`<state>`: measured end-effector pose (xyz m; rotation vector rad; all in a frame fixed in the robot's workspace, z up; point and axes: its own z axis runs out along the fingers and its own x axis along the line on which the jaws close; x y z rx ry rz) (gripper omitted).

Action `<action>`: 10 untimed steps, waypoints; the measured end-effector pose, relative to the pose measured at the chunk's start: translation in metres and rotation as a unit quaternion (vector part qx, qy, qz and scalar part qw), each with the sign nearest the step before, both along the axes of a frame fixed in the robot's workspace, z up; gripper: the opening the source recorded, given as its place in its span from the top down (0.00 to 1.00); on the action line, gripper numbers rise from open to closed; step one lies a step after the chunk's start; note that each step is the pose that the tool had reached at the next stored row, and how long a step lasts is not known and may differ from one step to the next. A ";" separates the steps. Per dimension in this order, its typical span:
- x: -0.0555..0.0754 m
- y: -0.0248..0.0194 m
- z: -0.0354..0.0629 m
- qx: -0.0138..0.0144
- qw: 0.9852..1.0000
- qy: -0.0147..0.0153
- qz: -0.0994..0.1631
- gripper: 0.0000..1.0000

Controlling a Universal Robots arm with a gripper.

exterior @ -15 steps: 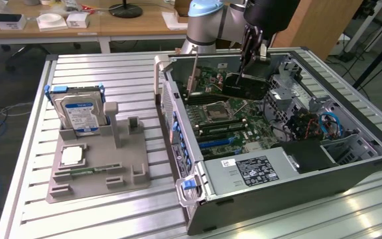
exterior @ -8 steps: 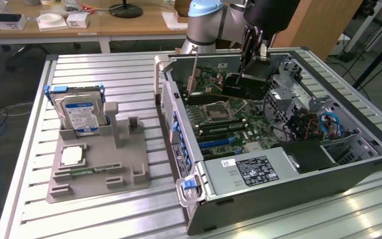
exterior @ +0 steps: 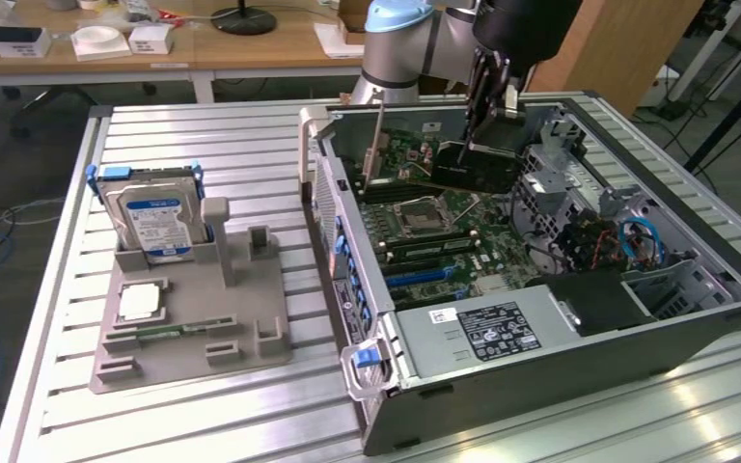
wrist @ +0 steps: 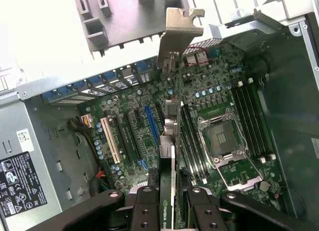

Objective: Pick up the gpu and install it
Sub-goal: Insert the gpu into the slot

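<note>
My gripper (exterior: 490, 123) is shut on the gpu (exterior: 477, 166), a thin dark card with a silver bracket (wrist: 178, 32) at one end. It hangs edge-down inside the open computer case (exterior: 344, 241), just above the green motherboard (exterior: 442, 227), towards the case's far end. In the wrist view the gpu (wrist: 175, 141) runs edge-on between my two black fingers (wrist: 145, 211), over the expansion slots (wrist: 152, 123) beside the empty processor socket (wrist: 224, 141). Whether its lower edge touches a slot I cannot tell.
On the exterior view's left a grey holder (exterior: 197, 318) carries a boxy hard drive (exterior: 154, 222), a processor chip (exterior: 139, 302) and a narrow memory stick (exterior: 171, 331). The power supply (exterior: 486, 333) sits at the case's near end. Drive cages and cables (exterior: 635, 241) fill the exterior view's right side.
</note>
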<state>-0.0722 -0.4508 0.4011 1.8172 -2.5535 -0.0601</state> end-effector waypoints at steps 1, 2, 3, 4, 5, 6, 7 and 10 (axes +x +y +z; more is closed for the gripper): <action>0.000 0.0000 0.0000 0.000 1.000 0.000 0.000 0.74; 0.000 0.0000 0.0000 0.000 1.000 0.000 0.001 0.74; 0.000 0.0000 0.0000 0.000 1.000 0.000 0.001 0.74; 0.000 0.0000 0.0000 0.000 1.000 0.000 0.001 0.74; 0.000 0.0000 0.0000 0.000 1.000 0.000 0.002 0.74; 0.000 0.0000 0.0000 0.000 1.000 0.000 0.002 0.74; 0.000 0.0000 0.0000 0.000 1.000 0.000 0.002 0.74; 0.000 0.0000 0.0000 0.000 1.000 0.000 0.003 0.74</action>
